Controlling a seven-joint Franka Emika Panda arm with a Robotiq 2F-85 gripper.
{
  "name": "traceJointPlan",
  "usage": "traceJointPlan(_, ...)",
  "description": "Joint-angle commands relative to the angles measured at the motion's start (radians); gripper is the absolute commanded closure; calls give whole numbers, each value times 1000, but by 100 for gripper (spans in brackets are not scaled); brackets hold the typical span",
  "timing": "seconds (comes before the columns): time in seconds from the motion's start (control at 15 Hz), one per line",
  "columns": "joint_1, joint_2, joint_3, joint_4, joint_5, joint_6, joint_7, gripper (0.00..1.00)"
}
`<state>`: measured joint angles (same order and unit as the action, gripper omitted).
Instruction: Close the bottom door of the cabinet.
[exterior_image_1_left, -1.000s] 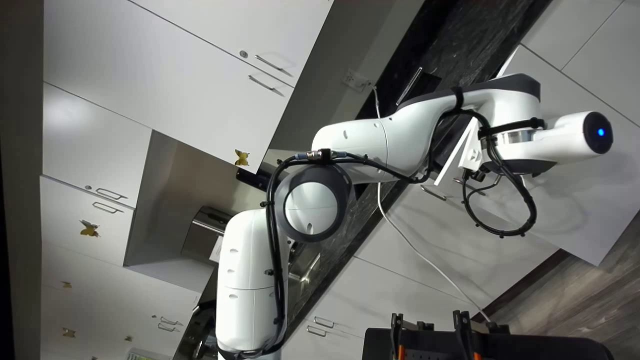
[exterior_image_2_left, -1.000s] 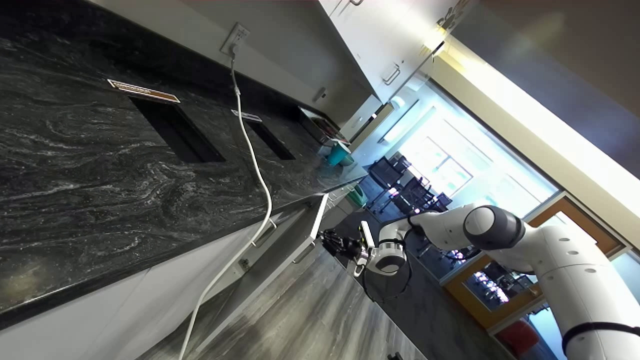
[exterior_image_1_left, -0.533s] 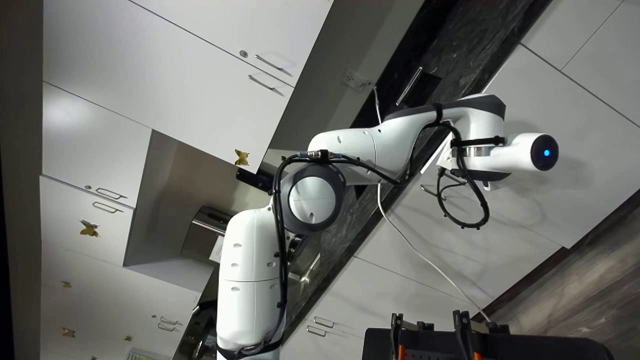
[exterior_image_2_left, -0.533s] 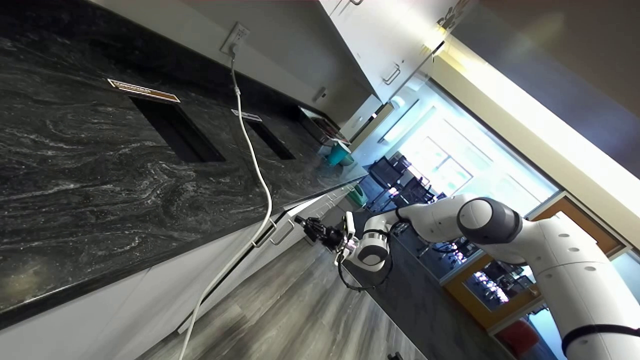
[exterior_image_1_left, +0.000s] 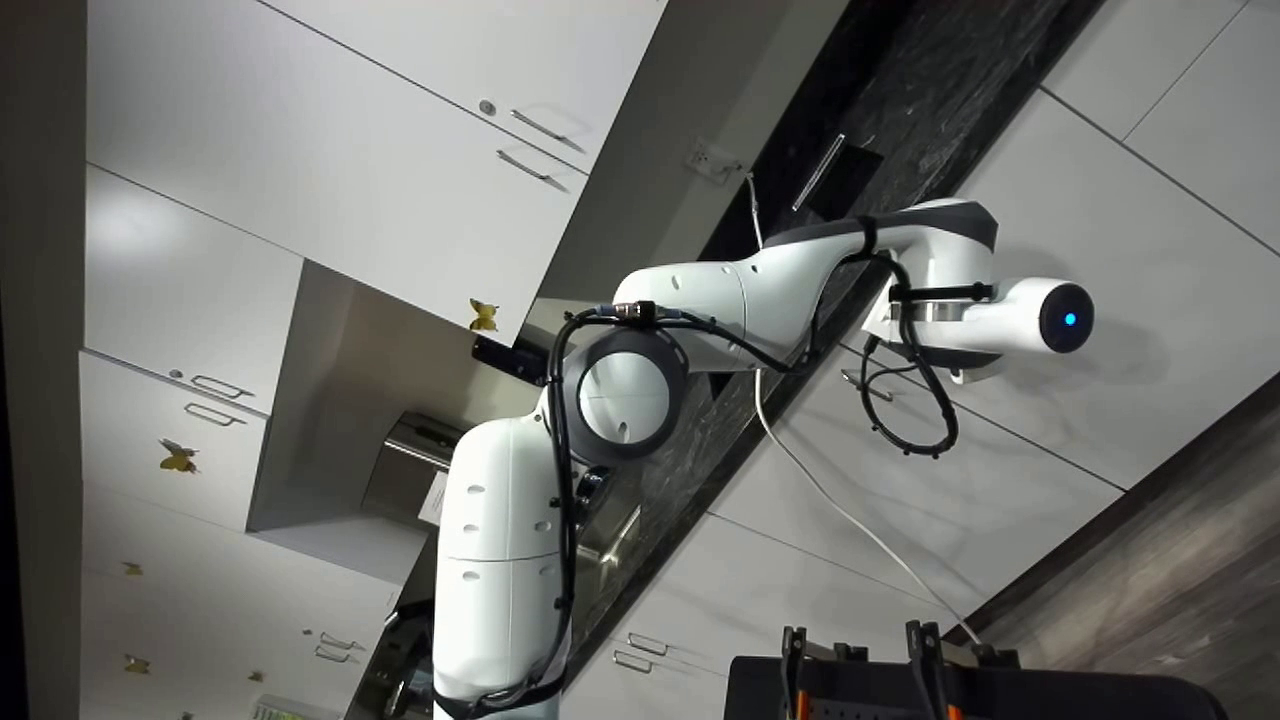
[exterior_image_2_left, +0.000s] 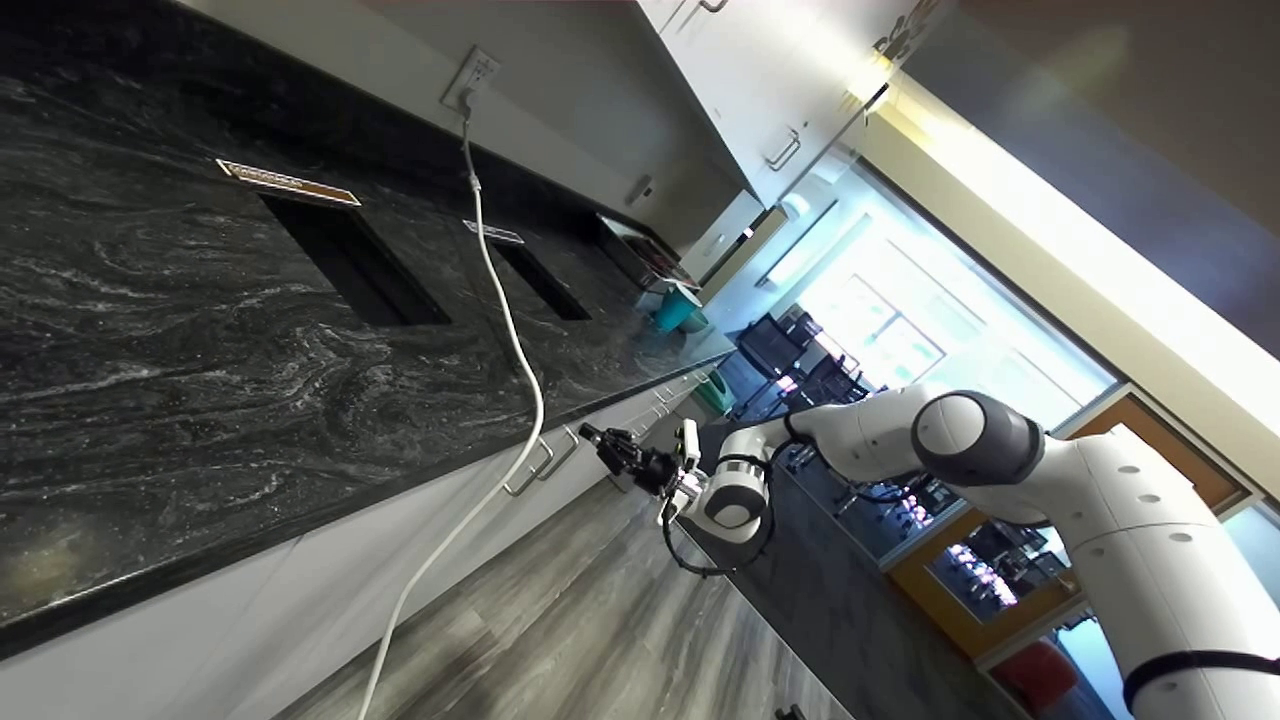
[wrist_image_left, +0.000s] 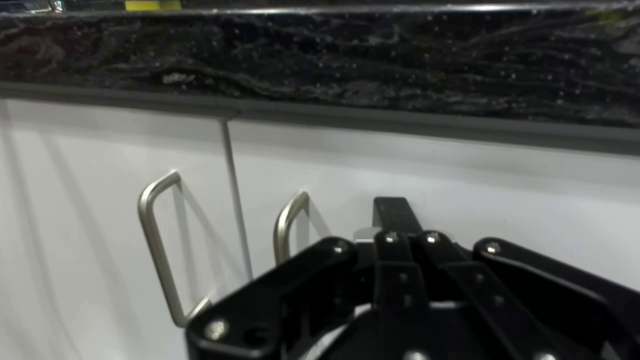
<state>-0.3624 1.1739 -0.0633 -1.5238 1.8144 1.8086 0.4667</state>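
My fingers (wrist_image_left: 396, 212) together, in front of the door (wrist_image_left: 500, 192), right of its handle (wrist_image_left: 281, 240) in wrist view; can't tell if touching. Door flush with neighbour (wrist_image_left: 95, 210) under worktop (wrist_image_left: 320, 65); a second ago, stood open.

Arm (exterior_image_1_left: 505, 510): bent at the elbow (exterior_image_1_left: 625, 398), forearm (exterior_image_1_left: 700, 285) outstretched
Wrist (exterior_image_1_left: 955, 335): light (exterior_image_1_left: 1070, 319) glowing blue
End effector (wrist_image_left: 397, 215): leads the wrist, fingers (wrist_image_left: 391, 210) together

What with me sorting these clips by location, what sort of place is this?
Probably an office kitchenette: a white cabinet runs under a dark stone-patterned countertop, and beyond it, in an exterior view, stand dark office-style chairs.
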Motion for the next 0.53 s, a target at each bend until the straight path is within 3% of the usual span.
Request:
traceJointPlan(0.0, 12, -66, -28, -84, -1, 8, -59, 100)
traceJointPlan(0.27, -5, -151, -110, -200, -94, -30, -162, 100)
traceJointPlan(0.47, 19, -260, -206, -321, -262, -45, -237, 100)
